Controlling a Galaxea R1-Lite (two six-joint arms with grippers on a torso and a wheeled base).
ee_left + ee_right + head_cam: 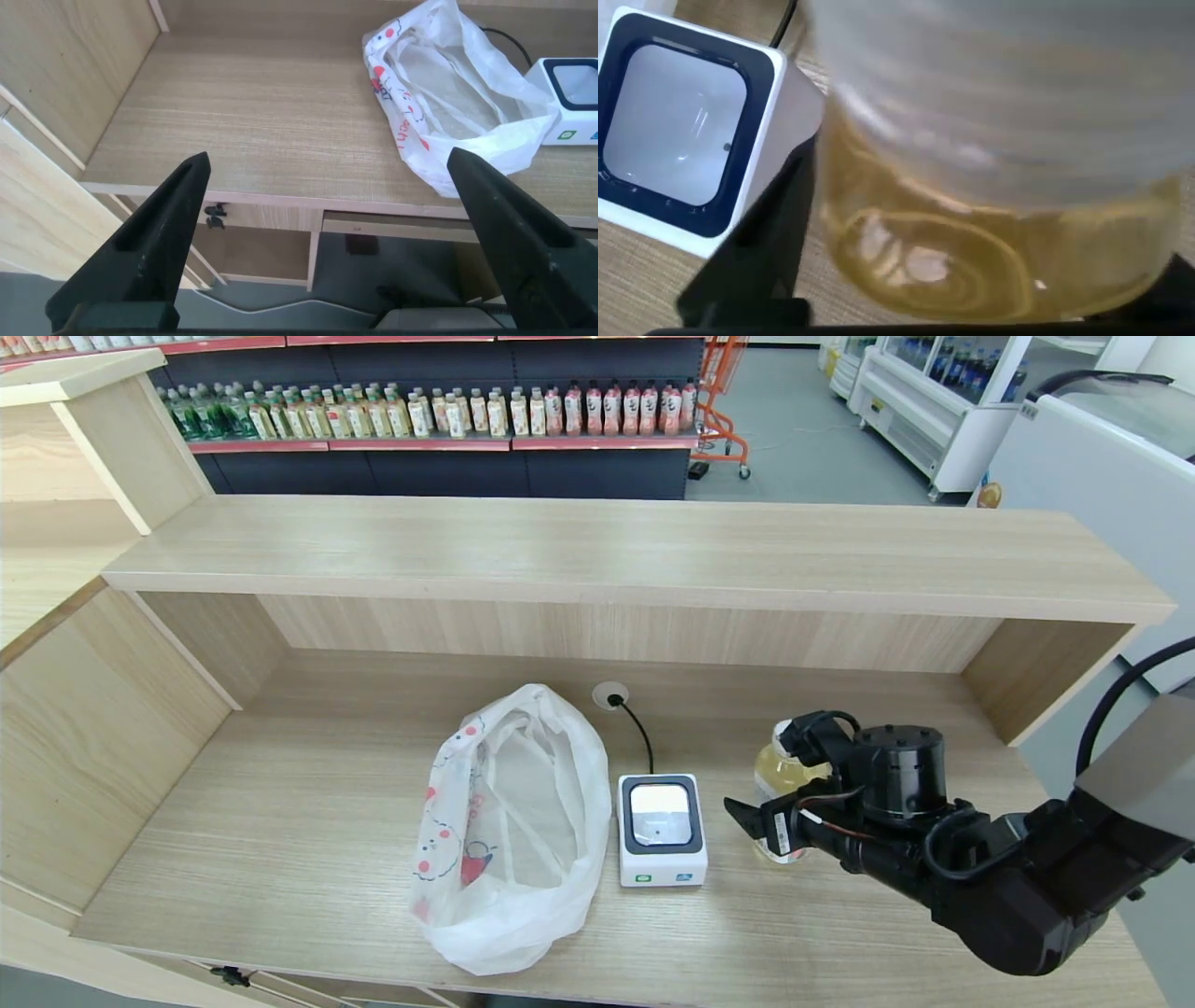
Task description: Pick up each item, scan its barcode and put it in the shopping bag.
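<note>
– Right gripper (767,773), how was it set?
– Still wide open and starting to close around the bottle (782,777), one dark finger (757,252) to each side. The bottle held pale yellow liquid and stood upright, its base at the wooden counter (280,821).
– And what lay nearest to it?
– The scanner (661,829), a white box with a dark-framed window facing up, sat just beside the bottle on the robot's left. A black cable (639,728) ran from it to a round port farther back on the counter.
– Where was the shopping bag (513,821)?
– Touching the scanner's other side, lying slumped with its mouth open; it was white plastic with red cartoon print.
– The left gripper (327,161)?
– Spread wide and holding nothing, off the counter's near edge, well apart from the bag.
– Beyond the counter?
– A shop shelf (429,413) lined with drink bottles.
</note>
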